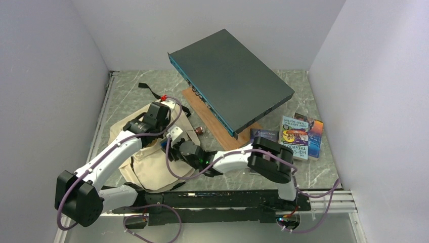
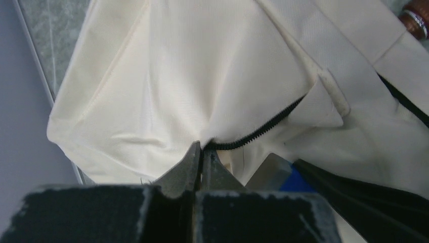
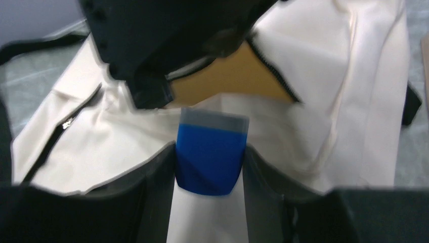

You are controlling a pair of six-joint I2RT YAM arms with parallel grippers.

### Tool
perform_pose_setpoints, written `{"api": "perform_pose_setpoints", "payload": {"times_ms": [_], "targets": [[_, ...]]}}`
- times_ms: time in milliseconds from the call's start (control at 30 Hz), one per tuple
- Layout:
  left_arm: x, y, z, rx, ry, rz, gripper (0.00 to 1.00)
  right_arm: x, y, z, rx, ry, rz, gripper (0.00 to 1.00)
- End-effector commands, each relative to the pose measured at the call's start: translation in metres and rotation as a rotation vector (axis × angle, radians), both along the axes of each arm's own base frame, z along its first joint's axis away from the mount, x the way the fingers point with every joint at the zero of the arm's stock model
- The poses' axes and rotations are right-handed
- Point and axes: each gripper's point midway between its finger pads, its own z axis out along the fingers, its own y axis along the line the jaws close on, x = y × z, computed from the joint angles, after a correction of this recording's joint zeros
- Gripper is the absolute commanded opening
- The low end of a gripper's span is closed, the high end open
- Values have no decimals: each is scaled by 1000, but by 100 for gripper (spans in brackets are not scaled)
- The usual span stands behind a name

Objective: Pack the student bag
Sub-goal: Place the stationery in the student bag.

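The student bag [image 1: 146, 169] is a cream canvas backpack lying at the left of the table. My left gripper [image 2: 204, 150] is shut on the bag's edge, right at the end of its black zipper [image 2: 263, 129]. In the top view the left gripper [image 1: 172, 135] sits over the bag's middle. My right gripper [image 3: 210, 152] is shut on a small blue item with a grey tip [image 3: 210, 167]. The item points at the bag's open mouth, where the tan lining [image 3: 227, 83] shows. Its tip [image 2: 275, 174] shows in the left wrist view beside my shut fingers.
A big dark grey flat box [image 1: 230, 81] leans on a wooden board [image 1: 222, 129] behind the bag. Several books [image 1: 298, 136] lie at the right. A small copper-coloured item [image 1: 200, 130] sits by the board. A black strap [image 1: 149, 90] trails toward the back. Walls close in left, right and behind.
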Motion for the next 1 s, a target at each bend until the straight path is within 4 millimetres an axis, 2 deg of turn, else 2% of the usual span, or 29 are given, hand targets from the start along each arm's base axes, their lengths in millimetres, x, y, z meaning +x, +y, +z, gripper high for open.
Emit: {"api": "perform_pose_setpoints", "payload": {"times_ms": [0, 333, 500, 567, 667, 733, 967], "targets": [[-3, -12, 12, -72, 9, -49, 0, 37, 18, 38, 98, -97, -32, 0], [-5, -17, 13, -117, 22, -63, 0, 74, 39, 27, 54, -180, -48, 0], [-3, -9, 14, -99, 14, -35, 0, 86, 38, 25, 61, -231, -96, 0], [-2, -8, 13, -113, 14, -34, 0, 90, 33, 23, 75, -221, -110, 6], [-1, -9, 14, -151, 12, -38, 0, 93, 30, 21, 89, -209, -110, 12], [-1, -10, 15, -168, 10, -43, 0, 92, 30, 21, 96, -198, -100, 12], [-1, -17, 20, -212, -18, -74, 0, 70, 18, 26, 165, -88, -40, 4]]}}
